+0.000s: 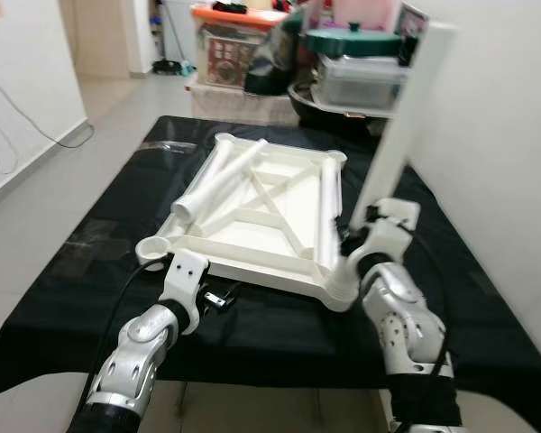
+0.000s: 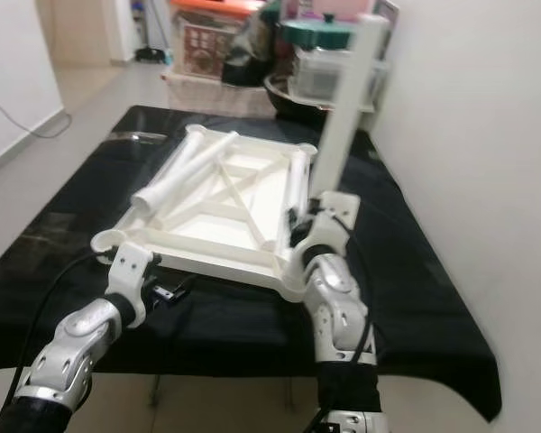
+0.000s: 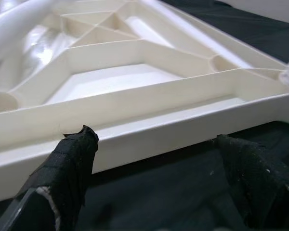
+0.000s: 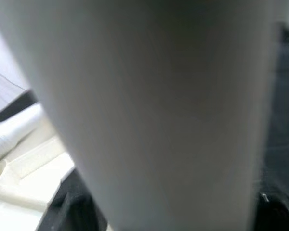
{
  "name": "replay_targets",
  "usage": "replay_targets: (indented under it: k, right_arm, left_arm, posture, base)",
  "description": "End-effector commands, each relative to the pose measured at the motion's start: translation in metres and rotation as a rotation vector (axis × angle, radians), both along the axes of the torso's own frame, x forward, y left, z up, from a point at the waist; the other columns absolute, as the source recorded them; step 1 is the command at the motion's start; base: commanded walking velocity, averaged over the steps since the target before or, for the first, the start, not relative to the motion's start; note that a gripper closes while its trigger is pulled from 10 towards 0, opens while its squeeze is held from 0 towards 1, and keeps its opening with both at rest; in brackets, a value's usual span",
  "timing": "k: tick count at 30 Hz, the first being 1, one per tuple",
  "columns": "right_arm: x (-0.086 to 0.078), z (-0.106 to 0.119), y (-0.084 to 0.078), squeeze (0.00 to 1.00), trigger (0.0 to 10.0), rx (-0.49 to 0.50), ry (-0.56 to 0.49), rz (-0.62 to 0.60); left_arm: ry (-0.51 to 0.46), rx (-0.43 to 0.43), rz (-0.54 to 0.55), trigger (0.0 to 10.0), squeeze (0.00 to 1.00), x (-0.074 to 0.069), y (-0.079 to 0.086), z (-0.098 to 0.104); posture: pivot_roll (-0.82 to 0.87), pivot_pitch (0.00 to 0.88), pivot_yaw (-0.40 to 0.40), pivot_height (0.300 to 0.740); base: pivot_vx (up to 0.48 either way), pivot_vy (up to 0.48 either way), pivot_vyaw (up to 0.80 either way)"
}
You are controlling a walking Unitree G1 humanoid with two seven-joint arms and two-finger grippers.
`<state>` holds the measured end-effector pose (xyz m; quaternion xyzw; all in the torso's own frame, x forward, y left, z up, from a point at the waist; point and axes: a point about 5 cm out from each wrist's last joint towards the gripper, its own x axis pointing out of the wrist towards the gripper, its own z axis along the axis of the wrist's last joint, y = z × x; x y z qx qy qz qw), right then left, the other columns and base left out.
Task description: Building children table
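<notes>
The white plastic table top [image 1: 252, 263] lies upside down on the black-covered table [image 1: 279, 334], its ribbed underside facing up. Two loose white legs [image 1: 218, 180] rest across its far left part. My right gripper [image 1: 353, 236] is shut on another white table leg [image 1: 401, 117], held upright by its lower end just above the top's near right corner; this leg [image 4: 159, 110] spans the right wrist view. My left gripper [image 1: 222, 298] is open at the near edge, its black fingers [image 3: 70, 163] just in front of the rim [image 3: 149, 139] without touching it.
Behind the table stand storage boxes [image 1: 234, 45], a clear container [image 1: 356, 81] and a pot with a green lid [image 1: 352, 41]. A white wall [image 1: 505, 162] runs close along the right. Tiled floor [image 1: 63, 189] with a cable lies to the left.
</notes>
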<state>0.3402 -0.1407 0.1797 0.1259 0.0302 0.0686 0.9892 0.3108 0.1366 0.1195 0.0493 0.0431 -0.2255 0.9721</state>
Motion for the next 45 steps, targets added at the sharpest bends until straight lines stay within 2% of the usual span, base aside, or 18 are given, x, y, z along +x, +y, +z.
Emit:
replay_targets:
  k: [1,10,11,12,13,15,18,19,21,25,26,27,28,33,34,39,41,45]
  right_arm:
    - [0.004,0.003,0.003,0.00,10.0,0.020,0.004,0.046]
    - [-0.001,0.014,-0.012,0.00,9.7,-0.093,-0.122,0.475]
    - [-0.003,0.009,-0.011,0.00,4.1,-0.114,-0.112,0.515]
    - [-0.003,0.009,-0.011,0.00,4.1,-0.114,-0.112,0.515]
    - [-0.004,0.003,-0.011,0.00,0.0,-0.112,-0.089,0.538]
    - [0.005,-0.012,-0.015,0.00,0.0,-0.112,-0.013,0.434]
    - [0.022,-0.036,-0.043,0.00,0.0,-0.097,0.178,-0.070]
    - [0.022,-0.036,-0.043,0.00,0.0,-0.097,0.178,-0.070]
    - [0.011,-0.051,-0.065,0.00,0.0,-0.095,0.273,-0.351]
    - [-0.005,-0.056,-0.063,0.00,0.0,-0.119,0.281,-0.427]
    - [-0.010,-0.055,-0.055,0.00,10.0,-0.124,0.269,-0.396]
    - [-0.010,-0.055,-0.055,0.00,10.0,-0.124,0.269,-0.396]
    - [-0.016,-0.035,-0.019,0.00,10.0,-0.116,0.135,-0.183]
    - [-0.017,-0.019,-0.001,0.00,10.0,-0.104,0.026,-0.056]
    - [-0.016,-0.016,0.002,1.00,10.0,-0.100,-0.005,-0.039]
    - [-0.009,-0.002,-0.003,1.00,10.0,-0.099,-0.055,-0.023]
    - [-0.006,0.015,-0.011,0.00,10.0,-0.108,-0.103,0.106]
    - [-0.009,0.026,-0.021,0.00,10.0,-0.151,-0.127,0.287]
  left_arm:
    - [0.024,0.005,-0.004,10.0,0.00,-0.002,-0.001,-0.006]
    - [0.023,0.003,0.004,10.0,0.00,-0.003,0.001,-0.007]
    - [0.021,0.004,0.005,10.0,0.00,-0.003,0.001,-0.006]
    - [0.021,0.004,0.005,10.0,0.00,-0.003,0.001,-0.006]
    - [0.017,0.005,0.005,10.0,0.00,-0.002,0.002,-0.005]
    - [0.010,0.005,0.009,10.0,0.00,-0.001,0.002,-0.003]
    - [0.009,-0.001,0.013,10.0,0.00,-0.003,0.000,-0.004]
    - [0.009,-0.001,0.013,10.0,0.00,-0.003,0.000,-0.004]
    - [0.013,0.000,0.002,10.0,0.00,-0.006,-0.003,-0.005]
    - [0.011,0.001,-0.006,10.0,0.00,-0.009,-0.003,-0.005]
    - [0.009,0.000,-0.006,10.0,0.00,-0.009,-0.003,-0.004]
    - [0.009,0.000,-0.006,10.0,0.00,-0.009,-0.003,-0.004]
    - [-0.039,-0.007,0.008,10.0,0.00,-0.010,-0.005,0.005]
    - [-0.090,-0.036,0.047,10.0,0.00,-0.013,-0.009,0.014]
    - [-0.108,-0.052,0.069,10.0,0.00,-0.015,-0.011,0.017]
    - [-0.148,-0.116,0.108,10.0,0.00,-0.029,-0.020,0.024]
    - [-0.176,-0.143,0.163,10.0,0.00,-0.045,-0.018,0.029]
    - [-0.183,-0.142,0.261,10.0,0.00,-0.057,-0.003,0.033]
  posture:
    - [0.05,0.000,-0.099,0.740]
    - [0.07,0.000,-0.116,0.740]
    - [0.07,0.000,-0.116,0.740]
    - [0.07,0.000,-0.116,0.740]
    - [0.08,0.000,-0.122,0.740]
    - [0.08,0.000,-0.125,0.740]
    - [0.08,0.000,-0.122,0.740]
    - [0.08,0.000,-0.122,0.740]
    - [0.09,0.000,-0.122,0.740]
    - [0.09,0.000,-0.114,0.740]
    - [0.09,0.000,-0.114,0.740]
    - [0.09,0.000,-0.114,0.740]
    - [0.07,0.000,-0.097,0.740]
    - [0.07,0.000,-0.099,0.740]
    - [0.07,0.000,-0.099,0.740]
    - [0.07,0.000,-0.105,0.740]
    - [0.08,0.000,-0.108,0.740]
    - [0.08,0.000,-0.097,0.740]
  base:
    - [0.000,0.000,0.00]
    - [0.000,0.000,0.00]
    - [0.000,0.000,0.00]
    - [0.000,0.000,0.00]
    - [0.000,0.000,0.00]
    - [0.000,0.000,0.00]
    - [0.000,0.000,0.00]
    - [0.000,0.000,0.00]
    - [0.000,0.000,0.00]
    - [0.000,0.000,0.00]
    - [0.000,0.000,0.00]
    - [0.000,0.000,0.00]
    - [0.000,0.000,0.00]
    - [0.000,0.000,0.00]
    - [0.000,0.000,0.00]
    - [0.000,0.000,0.00]
    - [0.000,0.000,0.00]
    - [0.000,0.000,0.00]
